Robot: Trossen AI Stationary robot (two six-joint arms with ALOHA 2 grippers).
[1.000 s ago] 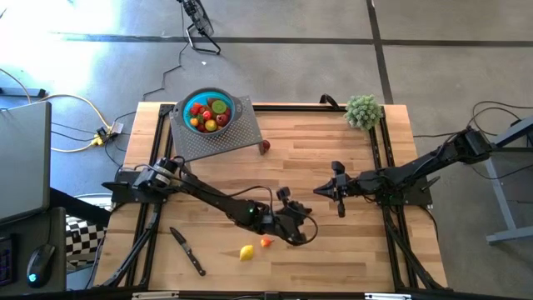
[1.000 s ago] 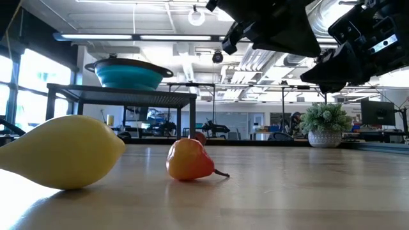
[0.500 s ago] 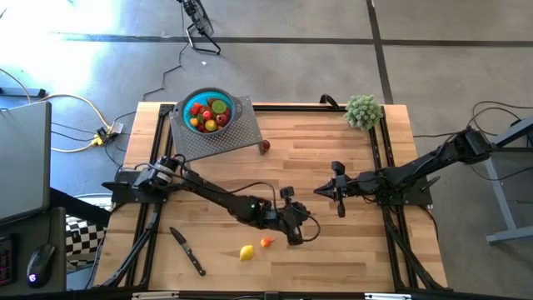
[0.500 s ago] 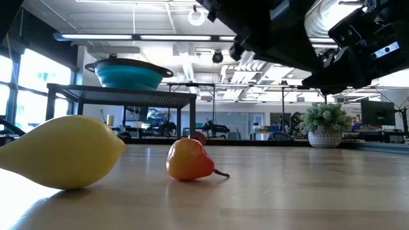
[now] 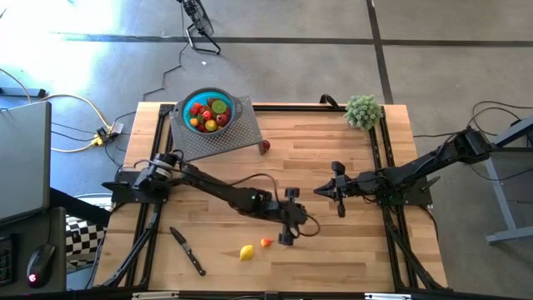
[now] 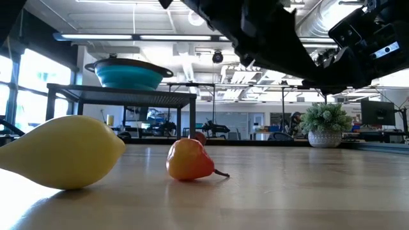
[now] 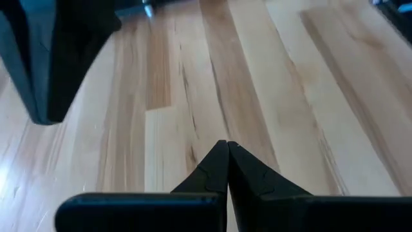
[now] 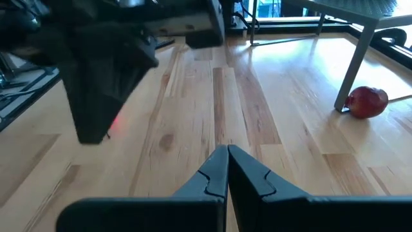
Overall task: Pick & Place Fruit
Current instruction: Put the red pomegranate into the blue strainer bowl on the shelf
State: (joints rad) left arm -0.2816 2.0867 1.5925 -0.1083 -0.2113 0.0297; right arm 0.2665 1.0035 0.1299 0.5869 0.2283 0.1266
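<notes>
One black-handled knife (image 5: 187, 251) lies on the wooden desk (image 5: 333, 142) near its front left edge. Behind it, at the rear left corner, one grey perforated stand (image 5: 237, 129) carries one teal bowl (image 5: 188, 103). The bowl holds a cluster of small fruits (image 5: 206, 115): red, orange, yellow and one lime green piece are visible; an exact count cannot be made out.

Three fruits lie loose on the desk. One red fruit (image 5: 265, 146) rests beside the stand's front right leg; the right wrist view shows it touching the foot of that leg (image 8: 367, 102). One yellow lemon (image 5: 246, 252) and one small orange-red fruit (image 5: 266, 242) lie just beside each other near the front edge, with the lemon to the left. In the low view the lemon (image 6: 64, 152) is nearest the camera and the orange-red fruit (image 6: 189, 160) shows a short stem.

The left gripper (image 5: 286, 236) hangs just right of the orange-red fruit, above the desk. Its fingers (image 7: 212, 171) are pressed together and hold nothing.

The right gripper (image 5: 320, 191) is at mid-desk, well apart from all loose fruit. Its fingers (image 8: 215, 169) are pressed together and empty.

One fuzzy pale green plant ball (image 5: 364, 111) sits at the rear right corner.
</notes>
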